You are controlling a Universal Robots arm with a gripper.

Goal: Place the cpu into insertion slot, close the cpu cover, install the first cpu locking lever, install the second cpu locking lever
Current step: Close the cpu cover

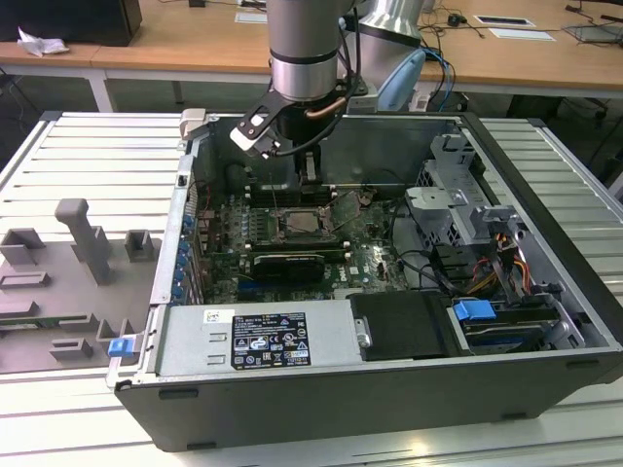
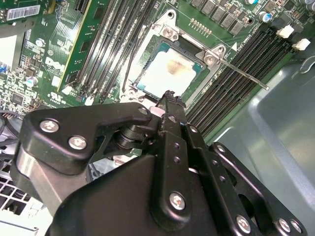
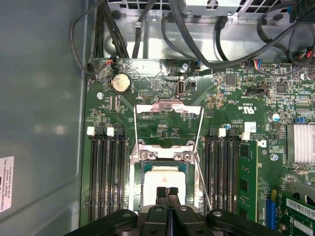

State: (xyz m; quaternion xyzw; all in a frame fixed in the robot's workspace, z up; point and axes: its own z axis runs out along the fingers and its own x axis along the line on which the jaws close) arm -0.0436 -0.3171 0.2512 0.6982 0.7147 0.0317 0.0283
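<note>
The cpu (image 2: 167,73) lies flat in the insertion slot (image 2: 147,46), its pale metal face up; it also shows in the first wrist view, cpu (image 3: 162,179). The cpu cover (image 3: 167,109) stands flipped open, away from the slot, its window showing green board. One thin locking lever (image 2: 246,76) sticks out raised beside the slot. My gripper (image 3: 167,191) hovers just over the chip's edge, fingers pressed together with nothing between them. In the exterior view the gripper (image 1: 307,175) hangs over the slot (image 1: 302,226) inside the computer case.
Long black memory slots (image 3: 106,172) flank the socket on both sides. Cables (image 3: 147,29) run along the case wall (image 3: 44,98). A drive cage (image 1: 458,204) and a power supply (image 1: 263,336) fill the case's other parts. A grey fixture (image 1: 83,238) stands outside.
</note>
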